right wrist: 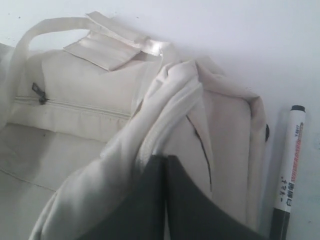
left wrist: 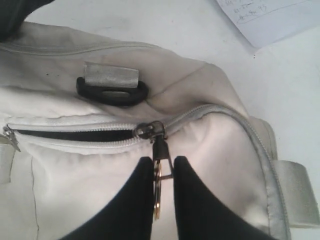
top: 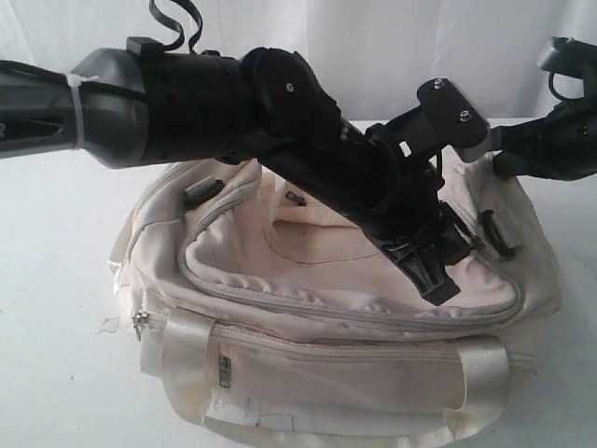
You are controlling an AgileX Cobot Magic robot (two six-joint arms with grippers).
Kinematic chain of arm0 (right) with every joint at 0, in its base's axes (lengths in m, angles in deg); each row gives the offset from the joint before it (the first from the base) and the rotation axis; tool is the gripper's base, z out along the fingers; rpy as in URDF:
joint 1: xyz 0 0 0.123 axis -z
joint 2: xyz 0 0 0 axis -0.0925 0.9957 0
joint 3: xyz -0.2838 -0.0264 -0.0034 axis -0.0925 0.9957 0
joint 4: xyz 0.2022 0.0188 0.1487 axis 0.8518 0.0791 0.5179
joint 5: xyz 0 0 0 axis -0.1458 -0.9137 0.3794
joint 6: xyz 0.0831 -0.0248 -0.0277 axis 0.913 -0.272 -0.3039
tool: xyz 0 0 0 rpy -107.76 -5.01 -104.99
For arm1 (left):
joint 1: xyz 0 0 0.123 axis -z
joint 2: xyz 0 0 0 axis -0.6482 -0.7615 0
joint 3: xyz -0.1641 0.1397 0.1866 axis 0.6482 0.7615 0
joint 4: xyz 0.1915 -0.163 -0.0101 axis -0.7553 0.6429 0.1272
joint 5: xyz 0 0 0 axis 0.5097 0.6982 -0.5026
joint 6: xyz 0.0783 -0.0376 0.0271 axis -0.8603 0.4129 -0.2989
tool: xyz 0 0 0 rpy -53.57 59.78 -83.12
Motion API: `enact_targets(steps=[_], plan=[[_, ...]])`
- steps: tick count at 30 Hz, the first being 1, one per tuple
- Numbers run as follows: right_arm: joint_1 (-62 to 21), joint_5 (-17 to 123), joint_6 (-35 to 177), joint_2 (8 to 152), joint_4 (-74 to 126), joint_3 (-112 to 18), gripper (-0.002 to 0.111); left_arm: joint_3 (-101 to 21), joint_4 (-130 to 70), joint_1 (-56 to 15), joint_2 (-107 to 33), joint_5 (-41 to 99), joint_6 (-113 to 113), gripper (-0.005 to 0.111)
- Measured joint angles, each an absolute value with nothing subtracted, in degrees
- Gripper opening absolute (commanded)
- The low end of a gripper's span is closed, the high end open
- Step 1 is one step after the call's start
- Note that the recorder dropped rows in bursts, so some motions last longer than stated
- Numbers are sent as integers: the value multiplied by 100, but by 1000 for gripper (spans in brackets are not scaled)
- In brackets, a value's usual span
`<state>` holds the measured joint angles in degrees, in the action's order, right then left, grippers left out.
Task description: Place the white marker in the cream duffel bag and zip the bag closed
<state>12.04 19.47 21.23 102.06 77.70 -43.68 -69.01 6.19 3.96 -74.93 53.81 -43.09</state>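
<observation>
The cream duffel bag (top: 354,317) lies on the white table. My left gripper (left wrist: 164,167) is shut on the metal zip pull (left wrist: 162,150) that hangs from the slider (left wrist: 149,130). On one side of the slider the zip gapes over dark lining (left wrist: 75,135); on the other side it is closed. In the exterior view the left gripper (top: 437,280) reaches across to the bag's right half. My right gripper (right wrist: 165,160) is shut on a bunched fold of the bag's fabric (right wrist: 170,110). The white marker (right wrist: 290,165) lies on the table beside the bag, outside it.
A black clip (left wrist: 112,92) with a grey tab sits on the bag above the zip. A sheet of paper (left wrist: 265,17) lies on the table beyond the bag. A webbing handle (right wrist: 105,47) and a side zip pull (right wrist: 39,92) show in the right wrist view.
</observation>
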Motion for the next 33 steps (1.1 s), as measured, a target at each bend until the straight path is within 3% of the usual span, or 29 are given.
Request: enact_targets(steps=[4, 6, 13, 33], plan=[[1204, 1774, 2364, 10078, 7506, -4506, 1, -6901, 344, 396, -7481, 5619, -3990, 0], [1204, 1750, 2645, 9942, 7185, -4553, 8, -6901, 177, 396, -7470, 5659, -3842, 0], [1204, 877, 3129, 9564, 6584, -4563, 60, -6901, -43, 396, -7447, 5647, -3712, 0], [844, 408, 3405, 9539, 6504, -4563, 61, -6901, -68, 406, -7434, 5457, -3701, 0]])
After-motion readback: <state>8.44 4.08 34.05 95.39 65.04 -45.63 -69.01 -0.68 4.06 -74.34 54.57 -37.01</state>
